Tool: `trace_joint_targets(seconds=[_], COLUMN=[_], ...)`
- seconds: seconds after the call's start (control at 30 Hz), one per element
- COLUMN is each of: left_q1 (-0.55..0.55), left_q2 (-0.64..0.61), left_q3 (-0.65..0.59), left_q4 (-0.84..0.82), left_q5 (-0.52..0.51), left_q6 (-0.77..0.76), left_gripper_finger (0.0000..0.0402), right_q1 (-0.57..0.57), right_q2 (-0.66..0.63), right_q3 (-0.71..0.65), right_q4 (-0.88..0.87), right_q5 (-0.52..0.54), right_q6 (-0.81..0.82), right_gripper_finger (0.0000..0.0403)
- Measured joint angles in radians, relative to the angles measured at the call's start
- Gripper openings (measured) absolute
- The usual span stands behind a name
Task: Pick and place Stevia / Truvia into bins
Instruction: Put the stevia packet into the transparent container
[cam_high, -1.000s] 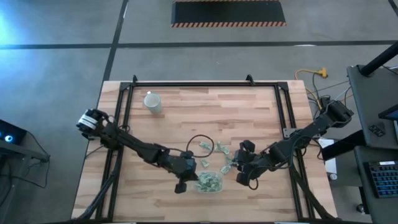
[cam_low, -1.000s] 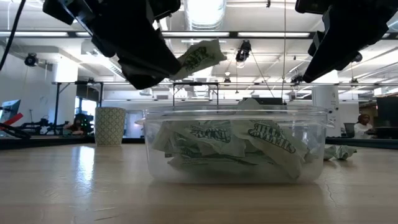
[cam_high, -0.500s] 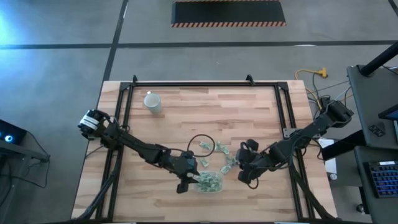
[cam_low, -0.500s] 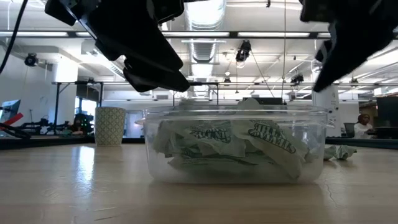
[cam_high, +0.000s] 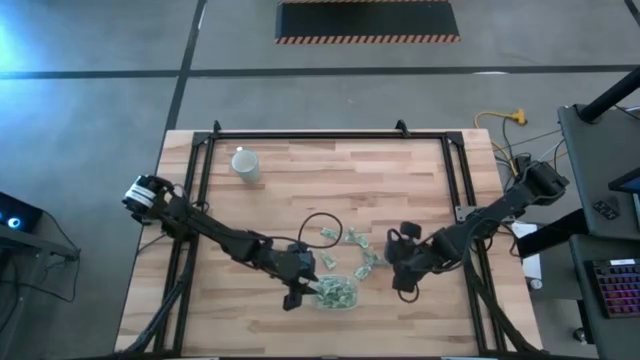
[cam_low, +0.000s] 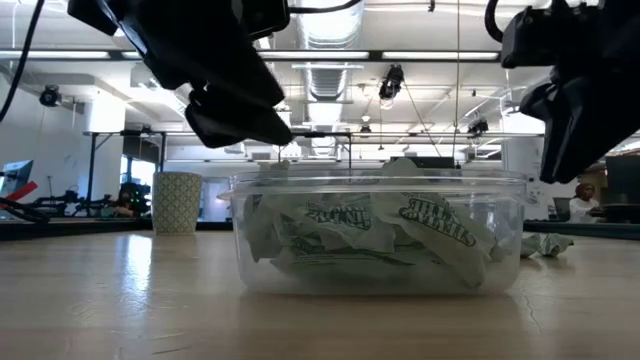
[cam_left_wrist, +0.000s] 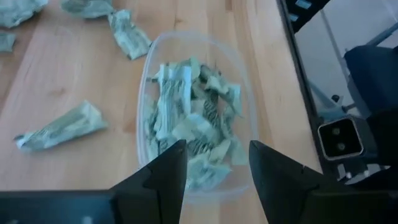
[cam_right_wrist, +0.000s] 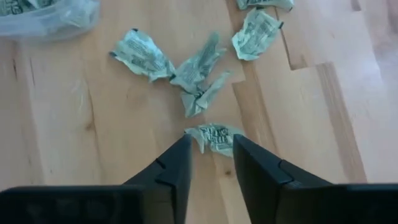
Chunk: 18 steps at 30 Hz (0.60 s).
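Note:
The bin (cam_high: 338, 292) is a clear shallow container near the table's front edge, holding several crumpled green-and-white Stevia sachets (cam_left_wrist: 189, 118). My left gripper (cam_left_wrist: 214, 168) hangs open just above the bin's left rim, with nothing between its fingers. More loose sachets (cam_high: 355, 238) lie on the wood to the right of and behind the bin. My right gripper (cam_right_wrist: 211, 158) points steeply down over them, open. Its two fingers stand on either side of one small sachet (cam_right_wrist: 214, 137) lying flat on the table.
A white patterned cup (cam_high: 245, 163) stands at the far left of the table. A thin black cable loop (cam_high: 322, 228) hangs in the air above the table. Other loose sachets (cam_left_wrist: 62, 127) lie behind the bin. Black frame rails border the table.
My left gripper has opened and let go of a sachet it held above the bin; the sachet has dropped in among the others. My right gripper has tipped more steeply down and sunk a little toward the loose sachets.

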Motion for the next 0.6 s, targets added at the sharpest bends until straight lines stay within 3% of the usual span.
trace_joint_targets(seconds=[0.3, 0.6], left_q1=[0.000, -0.002], left_q2=[-0.060, -0.089], left_q3=[-0.002, -0.007], left_q4=[-0.173, -0.185], left_q5=[0.001, -0.006], left_q6=[-0.077, -0.077], left_gripper_finger=[0.0157, 0.0157], right_q1=[-0.008, -0.024], right_q2=[0.010, 0.017], right_q3=[-0.064, -0.130], right_q4=[0.121, 0.164], right_q5=[-0.050, -0.047], right_q6=[-0.110, -0.098], right_gripper_finger=[0.0182, 0.0196])
